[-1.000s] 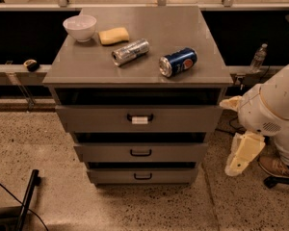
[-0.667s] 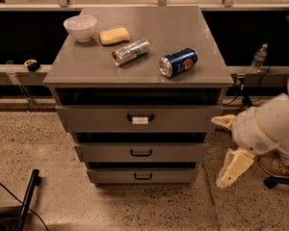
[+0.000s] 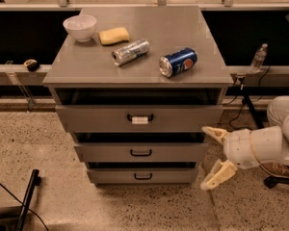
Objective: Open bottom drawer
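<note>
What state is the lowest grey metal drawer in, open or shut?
Shut: the lowest grey metal drawer shows no interior, its black loop handle untouched. The cream gripper hovers open to its right.

Arm [image 3: 272, 146] behind pincer [image 3: 204, 158], beyond right edge

Bottom drawer [image 3: 143, 175]: lowest of three in the grey metal cabinet [image 3: 135, 61], with a shallow plain grey front. The small black loop handle [image 3: 143, 176] sits centred on the front. Drawer is shut and level, just above the floor. Gripper [image 3: 210, 157] is beside its right end, not touching, fingers spread wide, pointing left.
</note>
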Robot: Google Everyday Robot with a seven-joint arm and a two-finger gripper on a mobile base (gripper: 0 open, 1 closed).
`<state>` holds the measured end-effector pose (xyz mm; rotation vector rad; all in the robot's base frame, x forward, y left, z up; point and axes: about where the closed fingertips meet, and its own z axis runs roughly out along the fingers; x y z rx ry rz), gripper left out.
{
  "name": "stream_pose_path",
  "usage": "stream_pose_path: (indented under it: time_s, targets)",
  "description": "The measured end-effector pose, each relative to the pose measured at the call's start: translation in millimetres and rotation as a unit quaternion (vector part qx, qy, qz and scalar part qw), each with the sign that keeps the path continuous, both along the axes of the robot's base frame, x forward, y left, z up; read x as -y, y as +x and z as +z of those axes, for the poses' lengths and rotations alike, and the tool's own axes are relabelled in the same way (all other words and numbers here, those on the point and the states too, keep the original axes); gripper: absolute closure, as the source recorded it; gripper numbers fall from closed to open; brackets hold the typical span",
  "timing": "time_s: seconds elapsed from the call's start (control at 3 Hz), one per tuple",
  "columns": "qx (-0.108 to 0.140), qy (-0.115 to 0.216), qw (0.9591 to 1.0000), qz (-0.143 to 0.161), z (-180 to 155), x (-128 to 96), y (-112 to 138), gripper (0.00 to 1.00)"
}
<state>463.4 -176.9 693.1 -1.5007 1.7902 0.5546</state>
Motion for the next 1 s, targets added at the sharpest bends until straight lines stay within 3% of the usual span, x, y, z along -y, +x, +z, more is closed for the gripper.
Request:
stream_pose_path:
  time_s: [0.33, 0.67, 1.0]
  targets:
    - [0.003, 0.014, 0.9999, 0.001, -4, -6, 3, 0.00]
    - [0.023, 0.067, 0.9973, 0.019, -47, -35, 13, 0.00]
    - [0.038, 0.099, 0.9918, 0.071, -120, -65, 18, 0.00]
